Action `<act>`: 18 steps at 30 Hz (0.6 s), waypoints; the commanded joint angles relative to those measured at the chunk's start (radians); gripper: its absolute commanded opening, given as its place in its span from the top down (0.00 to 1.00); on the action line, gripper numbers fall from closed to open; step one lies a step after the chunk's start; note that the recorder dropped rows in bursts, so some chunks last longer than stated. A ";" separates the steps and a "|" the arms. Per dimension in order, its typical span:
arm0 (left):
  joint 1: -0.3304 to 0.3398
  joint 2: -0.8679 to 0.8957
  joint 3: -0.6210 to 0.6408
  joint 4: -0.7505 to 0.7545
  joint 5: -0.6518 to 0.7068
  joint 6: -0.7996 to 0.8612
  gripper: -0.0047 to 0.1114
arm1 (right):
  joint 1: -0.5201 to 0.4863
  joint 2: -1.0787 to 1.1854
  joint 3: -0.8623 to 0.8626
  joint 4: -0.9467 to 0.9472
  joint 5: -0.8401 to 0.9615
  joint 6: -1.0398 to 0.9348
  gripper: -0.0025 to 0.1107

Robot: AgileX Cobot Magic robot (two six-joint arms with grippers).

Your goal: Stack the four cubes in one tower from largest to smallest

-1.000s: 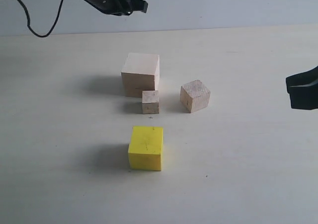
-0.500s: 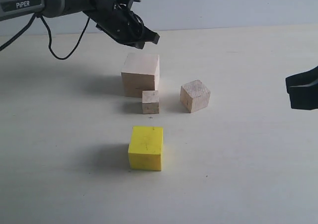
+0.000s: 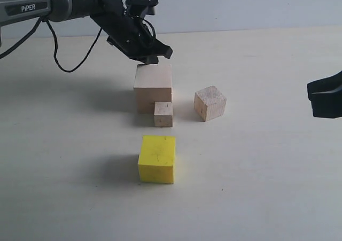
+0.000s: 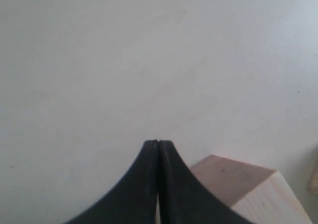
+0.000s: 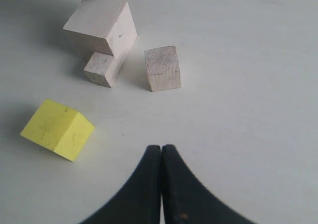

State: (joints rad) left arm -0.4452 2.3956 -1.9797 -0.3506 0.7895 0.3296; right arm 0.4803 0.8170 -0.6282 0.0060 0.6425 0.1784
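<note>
At the left of the exterior view, a smooth grey tubular arm (image 3: 59, 3) reaches in over the surface (image 3: 267, 187), which is pale, matte and nearly featureless. A thin black cable (image 3: 59, 59) sags in a loop beneath the arm. The arm ends in the left hand (image 3: 160, 54), made of black, matte, angular parts. The left wrist view shows its two tapered fingers pressed together along a thin seam, pinching nothing. Their tip sits at the far top edge of the large cube (image 3: 153, 86); I cannot tell whether it touches the wood.

The large cube is pale bare wood with smooth faces and sharp edges, and it rests flat on the surface near the middle. Nearer the camera and well apart from it sits the yellow cube (image 3: 157, 158), coated in a bright, even colour with a few faint dark scuffs on its top. The tiny cube (image 3: 163, 115), bare wood of a slightly tanner shade, is set against the front face of the large cube at its right-hand part. To the right of the pair, near but apart, the medium cube (image 3: 209, 103) stands with one vertical edge turned toward the camera. The right wrist view shows fine grain lines on its top. All four cubes rest singly on the surface, none stacked.

At the right edge is the right hand (image 3: 311, 91), black and blocky, well apart from every cube. In its wrist view, its curved fingers meet along a closed seam with nothing between them.
</note>
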 commanded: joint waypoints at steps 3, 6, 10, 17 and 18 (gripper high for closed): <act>-0.024 -0.012 -0.003 -0.048 0.069 0.014 0.96 | 0.002 -0.002 -0.006 -0.018 -0.002 -0.003 0.98; -0.032 -0.012 -0.003 -0.048 0.096 0.014 0.96 | 0.002 -0.002 -0.006 -0.025 -0.002 -0.003 0.98; -0.033 -0.012 -0.003 -0.059 0.133 0.003 0.96 | 0.002 -0.002 -0.006 -0.032 -0.001 -0.003 0.98; -0.033 -0.027 0.000 -0.056 0.166 -0.024 0.96 | 0.002 -0.002 -0.006 -0.032 0.006 -0.003 0.98; -0.033 -0.030 0.000 -0.056 0.168 -0.024 0.96 | 0.002 -0.002 -0.006 -0.032 0.006 -0.003 0.98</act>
State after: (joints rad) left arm -0.4721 2.3923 -1.9797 -0.3996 0.9362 0.3196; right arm 0.4803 0.8170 -0.6282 -0.0161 0.6495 0.1784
